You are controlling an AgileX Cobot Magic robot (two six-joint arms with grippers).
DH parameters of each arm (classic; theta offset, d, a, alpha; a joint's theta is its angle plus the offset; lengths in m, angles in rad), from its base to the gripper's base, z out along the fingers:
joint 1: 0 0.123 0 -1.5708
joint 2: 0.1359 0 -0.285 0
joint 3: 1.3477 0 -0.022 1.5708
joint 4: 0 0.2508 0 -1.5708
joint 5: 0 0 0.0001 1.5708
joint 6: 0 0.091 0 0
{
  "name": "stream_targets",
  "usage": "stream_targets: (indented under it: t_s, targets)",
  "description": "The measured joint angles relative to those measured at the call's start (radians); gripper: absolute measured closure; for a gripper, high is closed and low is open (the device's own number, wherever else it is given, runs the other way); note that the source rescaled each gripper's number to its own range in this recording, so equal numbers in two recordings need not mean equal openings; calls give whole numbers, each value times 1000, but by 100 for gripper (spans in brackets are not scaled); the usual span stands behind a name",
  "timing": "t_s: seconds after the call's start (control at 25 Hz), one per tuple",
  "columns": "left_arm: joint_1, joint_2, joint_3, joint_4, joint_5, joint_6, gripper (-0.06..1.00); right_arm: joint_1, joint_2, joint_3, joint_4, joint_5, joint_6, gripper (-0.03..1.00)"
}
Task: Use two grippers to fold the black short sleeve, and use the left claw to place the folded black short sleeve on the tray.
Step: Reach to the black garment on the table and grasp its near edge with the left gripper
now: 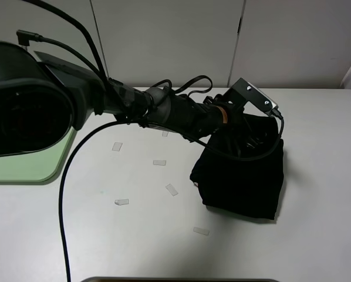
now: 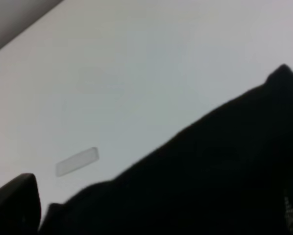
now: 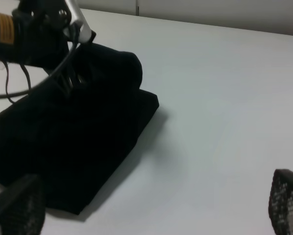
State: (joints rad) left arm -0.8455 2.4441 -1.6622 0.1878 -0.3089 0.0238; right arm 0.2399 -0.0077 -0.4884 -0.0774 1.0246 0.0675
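The black short sleeve lies folded into a thick block on the white table, right of centre. It also shows in the right wrist view and fills the lower right of the left wrist view. My left arm reaches across from the left. Its gripper is down at the shirt's far edge and shut on the cloth, which bunches up at it. One of its fingers shows beside the cloth. My right gripper is open and empty, off the shirt's right side above bare table. The light green tray sits at the far left.
Several small clear tape pieces lie on the table left of the shirt, such as one and another. A black cable hangs from the left arm over the table's front left. A wall runs behind the table.
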Motion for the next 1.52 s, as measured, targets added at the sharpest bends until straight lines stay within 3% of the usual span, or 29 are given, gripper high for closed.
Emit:
stream_targets:
  t_s: [0.12, 0.28, 0.6, 0.68, 0.8, 1.08, 1.28, 1.52]
  targets:
    - [-1, -7, 0, 0, 0, 0, -4, 0, 0, 0, 0, 0, 0, -3]
    - [-1, -54, 0, 0, 80, 0, -4, 0, 0, 0, 0, 0, 0, -3]
    - [9, -249, 5, -17, 472, 0, -4, 0, 0, 0, 0, 0, 0, -3]
    - [9, -282, 51, -18, 515, 0, -4, 0, 0, 0, 0, 0, 0, -3]
    - [9, -321, 164, -20, 491, 0, -4, 0, 0, 0, 0, 0, 0, -3]
    - [11, -335, 380, -22, 309, 0, -4, 0, 0, 0, 0, 0, 0, -3]
    - [-22, -335, 437, -22, 181, 0, -4, 0, 0, 0, 0, 0, 0, -3]
    - [-93, -308, 443, -30, 102, 0, -4, 0, 0, 0, 0, 0, 0, -3]
